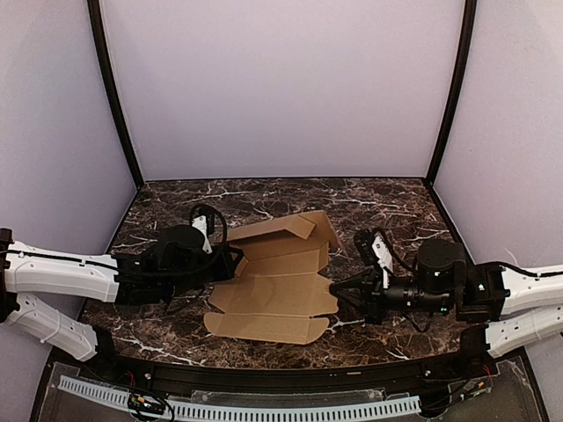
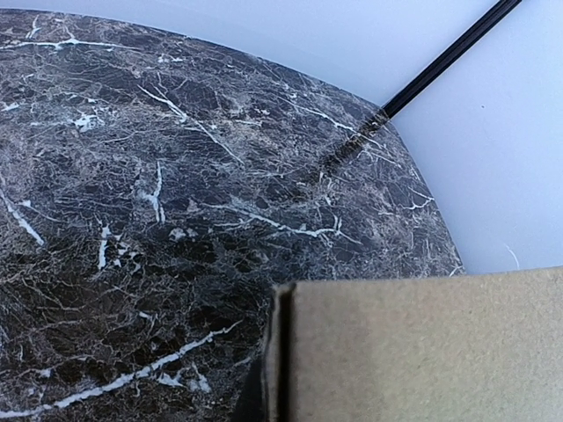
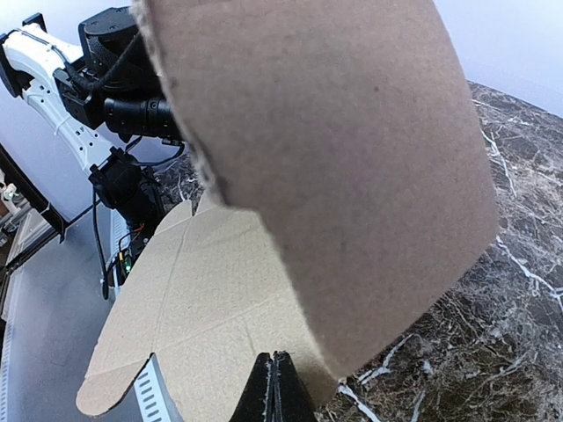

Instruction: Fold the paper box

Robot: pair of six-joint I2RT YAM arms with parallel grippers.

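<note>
Tan paper box lies between clenched left gripper and clenched right gripper, touching both.

— Where can passage be made?
— Across the far strip of the table. The middle is blocked by the paper box, hemmed by the left gripper and right gripper.

The top external camera is looking down from above and behind the rig, facing 12 o'clock and taking in the whole surface. The left wrist camera is sitting low, very near the paper box, which is filling its 5 o'clock corner. The right wrist camera is also pressing close to the paper box and is facing the left arm at 10 o'clock. All three views are sharing the paper box and the surface.
</note>
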